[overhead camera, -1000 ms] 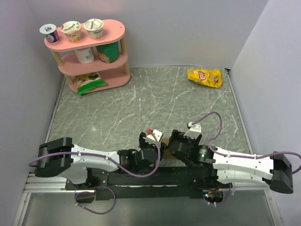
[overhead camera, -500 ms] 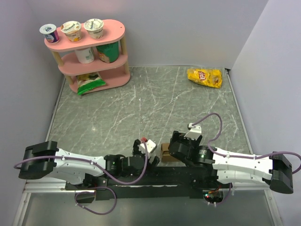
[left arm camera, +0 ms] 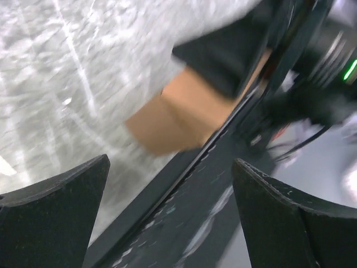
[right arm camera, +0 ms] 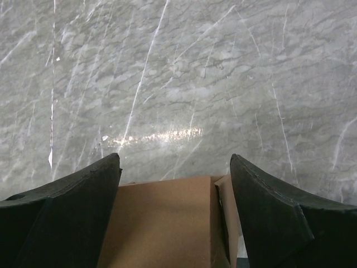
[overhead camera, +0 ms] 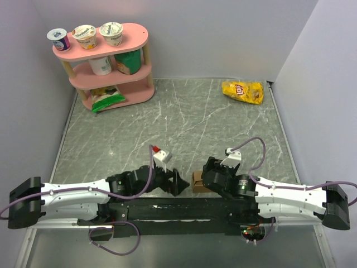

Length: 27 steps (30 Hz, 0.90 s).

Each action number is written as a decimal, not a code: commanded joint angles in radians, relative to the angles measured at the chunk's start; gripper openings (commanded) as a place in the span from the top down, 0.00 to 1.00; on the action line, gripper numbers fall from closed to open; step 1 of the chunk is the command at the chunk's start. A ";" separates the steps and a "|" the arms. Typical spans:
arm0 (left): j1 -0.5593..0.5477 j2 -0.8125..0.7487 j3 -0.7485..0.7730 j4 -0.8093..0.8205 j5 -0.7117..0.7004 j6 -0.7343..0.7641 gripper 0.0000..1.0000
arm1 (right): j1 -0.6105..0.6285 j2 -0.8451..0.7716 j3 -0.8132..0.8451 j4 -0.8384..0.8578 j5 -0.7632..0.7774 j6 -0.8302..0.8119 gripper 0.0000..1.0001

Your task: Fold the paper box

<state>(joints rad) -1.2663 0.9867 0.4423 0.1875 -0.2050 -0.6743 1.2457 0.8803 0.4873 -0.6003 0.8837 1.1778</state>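
right gripper (right arm camera: 174, 158) straddles one paper box (right arm camera: 162, 223); left gripper (overhead camera: 179, 182) gapes.

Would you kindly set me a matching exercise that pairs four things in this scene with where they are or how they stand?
Things:
1. paper box
2. chip bag
3. pink shelf
4. left gripper

Places or states:
A. far left corner
B. open and empty
C. near edge, in the middle
D. far right corner

Pairs: 1-C, 2-D, 3-A, 4-B
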 commanded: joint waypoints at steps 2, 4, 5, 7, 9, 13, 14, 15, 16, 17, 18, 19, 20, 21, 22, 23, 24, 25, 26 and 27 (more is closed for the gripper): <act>0.091 0.069 -0.014 0.197 0.196 -0.321 0.04 | 0.029 0.052 -0.023 -0.134 -0.005 0.048 0.14; 0.104 0.075 -0.042 0.280 0.213 -0.381 0.04 | 0.038 0.062 -0.013 -0.162 0.001 0.065 0.14; 0.110 0.078 -0.051 0.312 0.208 -0.411 0.04 | 0.043 0.059 -0.015 -0.170 0.003 0.081 0.14; 0.113 0.090 -0.063 0.325 0.208 -0.429 0.04 | 0.047 0.045 -0.024 -0.162 0.003 0.083 0.14; 0.120 0.116 -0.077 0.375 0.210 -0.449 0.04 | 0.047 0.036 -0.029 -0.148 0.001 0.066 0.15; 0.127 0.181 -0.073 0.447 0.208 -0.472 0.04 | 0.049 0.042 -0.027 -0.147 0.001 0.066 0.15; 0.128 0.196 -0.074 0.463 0.208 -0.484 0.04 | 0.050 0.046 -0.026 -0.151 0.001 0.069 0.15; 0.130 0.222 -0.076 0.489 0.208 -0.488 0.04 | 0.054 0.046 -0.024 -0.151 0.001 0.071 0.15; 0.130 0.234 -0.074 0.497 0.208 -0.492 0.04 | 0.054 0.051 -0.023 -0.154 0.003 0.072 0.15; 0.131 0.248 -0.071 0.501 0.208 -0.498 0.01 | 0.055 0.051 -0.023 -0.156 0.004 0.078 0.15; 0.131 0.274 -0.073 0.509 0.208 -0.502 0.00 | 0.055 0.051 -0.023 -0.159 0.004 0.079 0.15; 0.131 0.288 -0.073 0.529 0.210 -0.507 0.04 | 0.057 0.048 -0.024 -0.159 0.004 0.080 0.15; 0.131 0.302 -0.074 0.541 0.214 -0.518 0.08 | 0.057 0.046 -0.024 -0.158 0.004 0.079 0.15; 0.130 0.329 -0.076 0.553 0.222 -0.522 0.10 | 0.060 0.043 -0.026 -0.154 0.004 0.080 0.15; 0.131 0.345 -0.079 0.581 0.225 -0.527 0.12 | 0.057 0.040 -0.029 -0.153 0.003 0.079 0.15; 0.131 0.358 -0.080 0.593 0.227 -0.534 0.16 | 0.058 0.040 -0.029 -0.151 0.003 0.079 0.15; 0.131 0.384 -0.082 0.610 0.230 -0.538 0.18 | 0.058 0.037 -0.030 -0.153 0.001 0.077 0.15; 0.131 0.398 -0.083 0.627 0.230 -0.544 0.19 | 0.058 0.040 -0.029 -0.153 0.001 0.079 0.15; 0.133 0.408 -0.088 0.657 0.231 -0.553 0.21 | 0.060 0.039 -0.029 -0.153 0.001 0.077 0.15; 0.131 0.426 -0.089 0.676 0.233 -0.557 0.21 | 0.060 0.042 -0.029 -0.151 0.000 0.075 0.15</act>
<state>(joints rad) -1.1381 1.3697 0.3653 0.7162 0.0063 -1.1900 1.2907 0.9058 0.4896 -0.6338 0.9321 1.2675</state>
